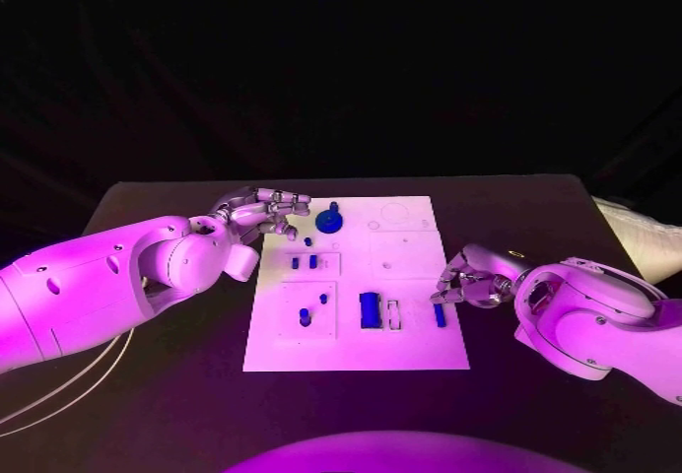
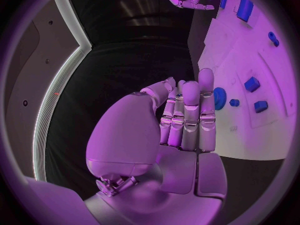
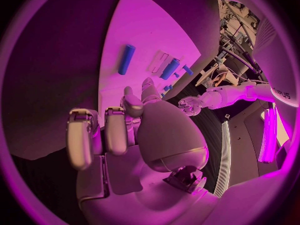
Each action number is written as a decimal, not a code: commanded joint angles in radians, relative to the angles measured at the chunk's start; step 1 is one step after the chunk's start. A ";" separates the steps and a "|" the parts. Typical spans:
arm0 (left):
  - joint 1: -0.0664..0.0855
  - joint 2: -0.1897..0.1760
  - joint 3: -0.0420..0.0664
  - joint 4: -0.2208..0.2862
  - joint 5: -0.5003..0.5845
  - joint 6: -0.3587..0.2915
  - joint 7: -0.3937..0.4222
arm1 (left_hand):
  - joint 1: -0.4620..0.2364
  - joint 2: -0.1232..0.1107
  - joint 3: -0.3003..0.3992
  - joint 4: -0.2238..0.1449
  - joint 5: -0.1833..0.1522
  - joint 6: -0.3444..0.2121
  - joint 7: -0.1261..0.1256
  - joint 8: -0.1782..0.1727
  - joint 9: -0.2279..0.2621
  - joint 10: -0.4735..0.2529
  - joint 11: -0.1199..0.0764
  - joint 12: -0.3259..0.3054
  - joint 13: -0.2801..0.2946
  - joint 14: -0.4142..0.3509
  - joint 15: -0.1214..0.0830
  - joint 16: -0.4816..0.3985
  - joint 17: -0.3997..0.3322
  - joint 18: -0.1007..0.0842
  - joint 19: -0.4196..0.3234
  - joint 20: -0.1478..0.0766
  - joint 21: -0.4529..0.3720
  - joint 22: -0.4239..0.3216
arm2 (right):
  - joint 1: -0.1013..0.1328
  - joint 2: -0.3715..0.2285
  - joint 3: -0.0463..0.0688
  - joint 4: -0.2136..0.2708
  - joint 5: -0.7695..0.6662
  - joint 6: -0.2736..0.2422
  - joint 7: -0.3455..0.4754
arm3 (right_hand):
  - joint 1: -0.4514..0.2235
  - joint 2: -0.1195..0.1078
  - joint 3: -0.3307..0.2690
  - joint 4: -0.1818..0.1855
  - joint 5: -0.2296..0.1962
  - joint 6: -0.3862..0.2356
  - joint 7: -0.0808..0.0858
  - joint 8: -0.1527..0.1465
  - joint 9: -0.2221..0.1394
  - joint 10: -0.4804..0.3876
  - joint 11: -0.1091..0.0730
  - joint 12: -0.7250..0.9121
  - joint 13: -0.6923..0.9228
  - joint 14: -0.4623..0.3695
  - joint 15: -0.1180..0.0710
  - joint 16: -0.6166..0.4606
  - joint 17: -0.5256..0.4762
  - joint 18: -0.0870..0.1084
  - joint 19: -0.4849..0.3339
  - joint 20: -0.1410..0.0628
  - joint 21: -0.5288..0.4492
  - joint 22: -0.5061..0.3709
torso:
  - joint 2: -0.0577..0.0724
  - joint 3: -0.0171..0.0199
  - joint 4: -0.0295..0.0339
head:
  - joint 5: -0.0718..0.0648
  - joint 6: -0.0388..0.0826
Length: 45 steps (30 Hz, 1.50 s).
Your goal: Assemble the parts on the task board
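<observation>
Both hands poised at the edges of the task board

Centrally on the black table (image 1: 540,197) the white task board (image 1: 420,350) is laid, and every place below is given relative to it. At its far left corner the left hand (image 1: 263,212) is held, fingers extended side by side and nothing gripped; in the left wrist view the same hand (image 2: 184,117) is seen with straight fingers (image 2: 206,105) raised in front of the blue gear (image 2: 219,98), partly hiding it. That gear (image 1: 331,219) is seated near the far edge of the board, just beside the left fingertips. Two short blue pegs (image 1: 303,262) are set in a recess left of the board's middle, and two small blue pieces lie in the near-left recess. A larger blue block (image 1: 370,309) stands near the middle of the near half, with a slim blue bar (image 1: 440,314) towards the right edge. At that right edge the right hand (image 1: 466,284) is held, fingers curled inward with nothing seen between them; the slim bar lies just beside it. In the right wrist view a long blue bar (image 3: 127,59) is seen beyond the curled fingers (image 3: 115,130).
</observation>
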<state>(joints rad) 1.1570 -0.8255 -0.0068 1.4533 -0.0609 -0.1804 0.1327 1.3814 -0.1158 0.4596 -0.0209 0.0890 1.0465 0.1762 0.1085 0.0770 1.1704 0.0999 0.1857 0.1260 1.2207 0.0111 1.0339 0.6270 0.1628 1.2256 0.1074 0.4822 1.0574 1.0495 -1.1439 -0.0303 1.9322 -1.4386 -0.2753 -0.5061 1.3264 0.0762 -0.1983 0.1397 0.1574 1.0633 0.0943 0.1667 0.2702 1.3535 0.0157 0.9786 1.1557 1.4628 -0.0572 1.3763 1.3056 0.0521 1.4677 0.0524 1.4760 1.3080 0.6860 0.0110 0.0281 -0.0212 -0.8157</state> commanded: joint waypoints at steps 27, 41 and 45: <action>-0.023 0.005 0.000 -0.004 -0.004 0.016 0.018 | 0.002 0.003 0.000 -0.007 0.005 -0.008 0.001 0.003 -0.001 -0.006 -0.003 0.004 0.002 -0.008 0.002 -0.003 -0.001 0.019 -0.001 0.004 -0.005 -0.002 | -0.026 0.041 -0.006 -0.030 -0.158 0.178 -0.080 | -0.021 -0.009 -0.006 0.029 0.001 0.057 -0.019 0.019 0.006 0.004 -0.017 -0.005 -0.004 0.061 -0.011 0.001 -0.002 -0.013 0.015 -0.007 0.003 0.109 | 0.000 -0.0006 0.0027 | -0.010 -0.004; -0.023 0.004 0.000 -0.004 -0.004 0.017 0.017 | 0.002 0.003 0.000 -0.007 0.005 -0.008 0.001 0.003 -0.001 -0.006 -0.003 0.004 0.002 -0.008 0.002 -0.003 -0.001 0.019 -0.001 0.004 -0.005 -0.002 | -0.048 0.083 -0.007 -0.046 -0.302 0.246 -0.078 | 0.137 0.013 0.074 -0.070 -0.104 0.063 -0.027 0.014 0.007 0.001 -0.027 -0.009 -0.003 0.062 -0.020 0.003 0.002 -0.015 0.017 -0.016 0.005 0.115 | 0.000 -0.0003 0.0033 | -0.006 -0.008; -0.023 0.003 0.000 -0.004 -0.004 0.018 0.018 | 0.002 0.003 0.000 -0.008 0.005 -0.008 0.001 0.004 -0.001 -0.006 -0.003 0.005 0.002 -0.009 0.002 -0.004 -0.002 0.019 -0.001 0.004 -0.005 -0.002 | -0.052 0.091 -0.008 -0.048 -0.319 0.251 -0.078 | 0.199 0.033 0.128 -0.116 -0.103 0.065 -0.025 0.009 0.004 -0.006 -0.028 -0.018 -0.006 0.061 -0.021 0.003 0.004 -0.015 0.017 -0.019 0.005 0.116 | 0.000 -0.0007 0.0029 | -0.006 -0.009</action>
<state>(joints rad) 1.1339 -0.8230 -0.0074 1.4482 -0.0616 -0.1799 0.1373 1.3814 -0.1158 0.4596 -0.0209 0.0889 1.0465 0.1762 0.1085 0.0771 1.1704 0.0998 0.1857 0.1265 1.2174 0.0144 1.0339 0.6258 0.1629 1.2255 0.1074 0.4823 1.0567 1.0108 -1.0545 -0.0267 1.8957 -1.7098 -0.0987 -0.5741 1.4723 0.0759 -0.0803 0.0292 0.0515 1.1229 0.0706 0.1695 0.2712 1.3516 -0.0079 0.9659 1.1503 1.4629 -0.0715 1.3758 1.3079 0.0529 1.4644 0.0410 1.4760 1.3075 0.6860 0.0105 0.0314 -0.0271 -0.8240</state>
